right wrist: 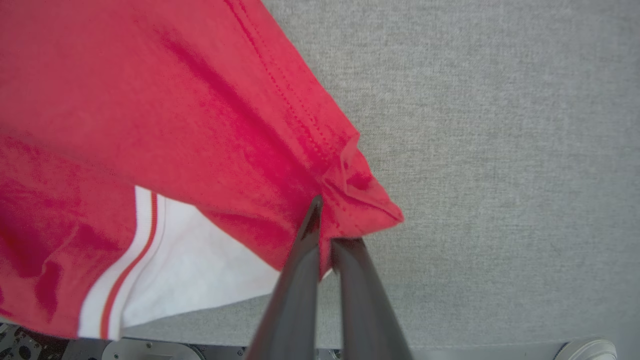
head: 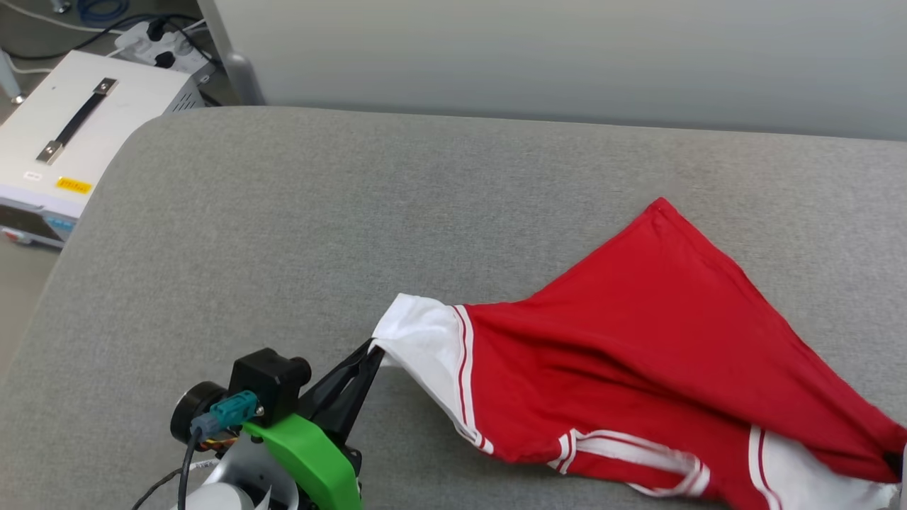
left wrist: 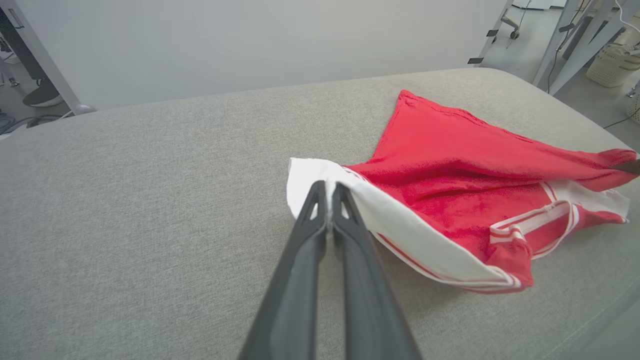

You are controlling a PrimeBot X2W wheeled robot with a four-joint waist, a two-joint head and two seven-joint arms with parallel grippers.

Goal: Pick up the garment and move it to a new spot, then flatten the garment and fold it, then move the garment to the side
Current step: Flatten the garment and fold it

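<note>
Evidently the garment (head: 638,319) was stretched low over the grey table (head: 283,212), far corner resting on it. The left gripper (left wrist: 327,189) had its fingers pinched on a white sleeve edge and the right gripper (right wrist: 327,225) on a red hem corner, likely to spread it flat.

The shirt (head: 638,340) is red with white short sleeves and red-and-white striped trim. It lies crumpled and folded over itself at 4 o'clock on the grey counter (head: 283,234). One red corner points to 12 o'clock, and one sleeve (head: 418,340) is stretched toward 9 o'clock.
</note>
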